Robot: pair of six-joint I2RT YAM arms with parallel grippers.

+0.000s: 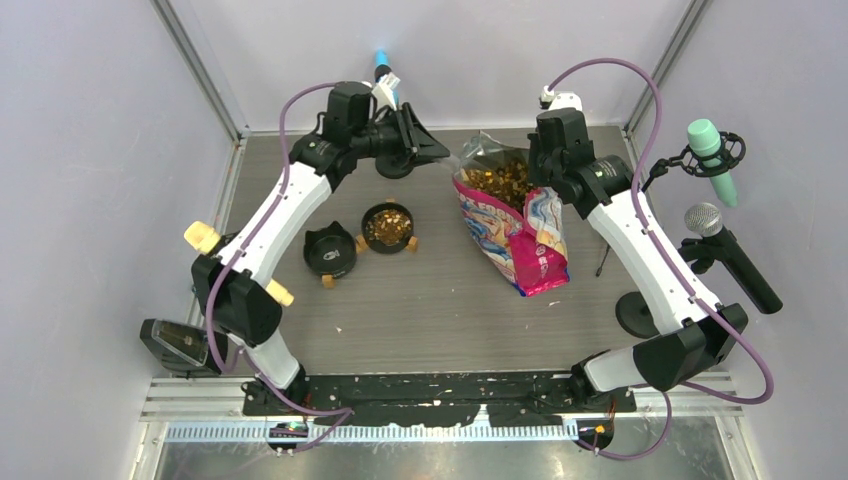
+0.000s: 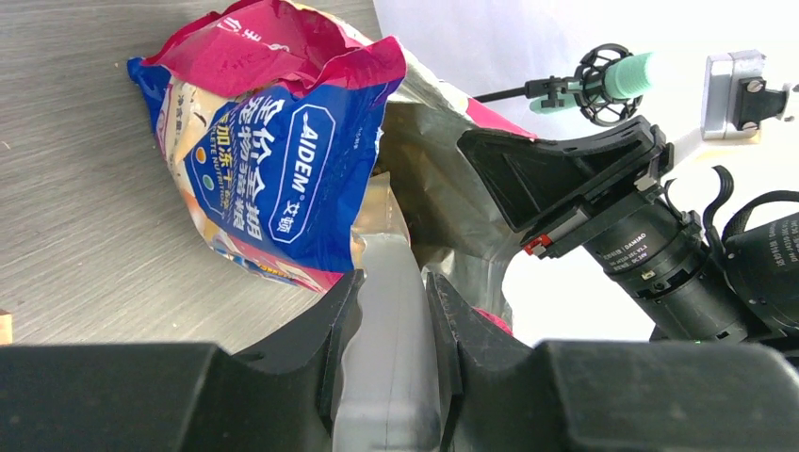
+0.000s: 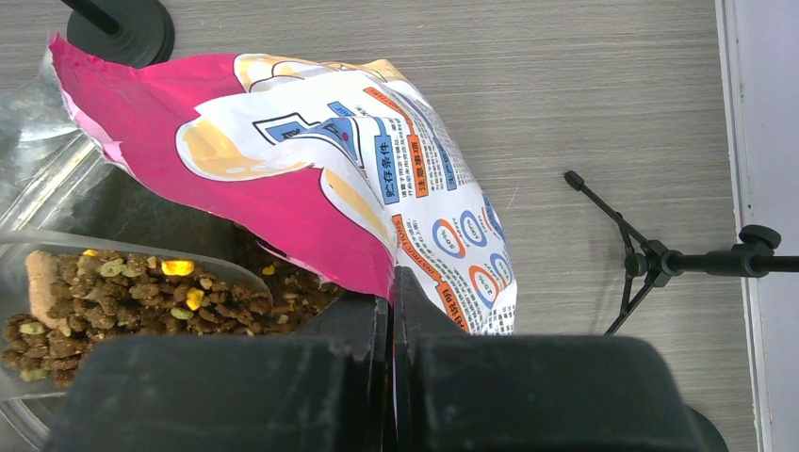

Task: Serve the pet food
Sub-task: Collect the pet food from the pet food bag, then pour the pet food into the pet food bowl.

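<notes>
The pet food (image 1: 497, 178) is brown and tan kibble filling the open mouth of the pink, white and blue bag (image 1: 520, 235). More kibble fills one black bowl (image 1: 388, 226). A second black bowl (image 1: 330, 250) beside it shows no kibble. My left gripper (image 1: 432, 152) is shut on the handle of a clear scoop (image 2: 391, 311) that reaches into the bag (image 2: 273, 160). In the right wrist view the scoop (image 3: 122, 254) holds kibble (image 3: 113, 297) inside the bag. My right gripper (image 3: 391, 281) is shut on the bag's pink rim (image 3: 311, 221), holding it open.
Two microphones (image 1: 712, 160) (image 1: 725, 245) on stands sit at the right edge. A thin stand (image 3: 660, 259) rests on the table right of the bag. White walls enclose the table. A black device (image 1: 175, 345) sits at the near left.
</notes>
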